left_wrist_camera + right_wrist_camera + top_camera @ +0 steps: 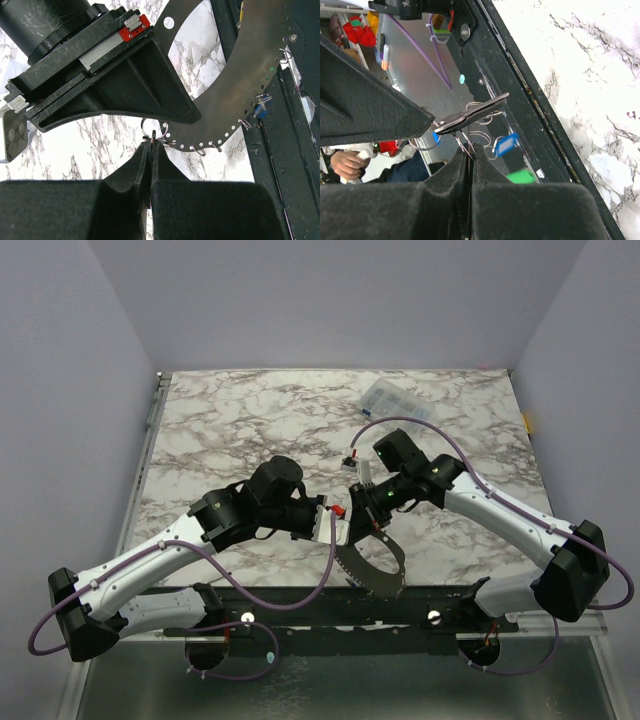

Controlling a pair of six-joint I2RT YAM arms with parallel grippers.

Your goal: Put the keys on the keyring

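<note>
L gripper [151,145]: fingers are pressed together, and a small wire ring [155,131] is pinched at the tips, just ahead of them. The keyring [245,85], a flat grey band w/ a row of holes, is seen ahead & to the right of the L tips. Its lower inner edge lies touching that wire ring or just beside it; which cannot be told. More wire loops are hung thru holes further along the band, right of the tips, one w/ a blue tag [260,110].

R gripper [470,151]: fingers are closed together too. Thin wire is seen running into the gap at the tips; whether wire or band edge is clamped cannot be told. The keyring is seen edge-on just above the R tips. The blue tag & a green tag [520,176] hang just right of them.

In the top view both grippers are set tip to tip over the near edge of the marble table [250,420], w/ the hoop on their near side. A clear compartment box [395,398] lies well beyond the R gripper.
</note>
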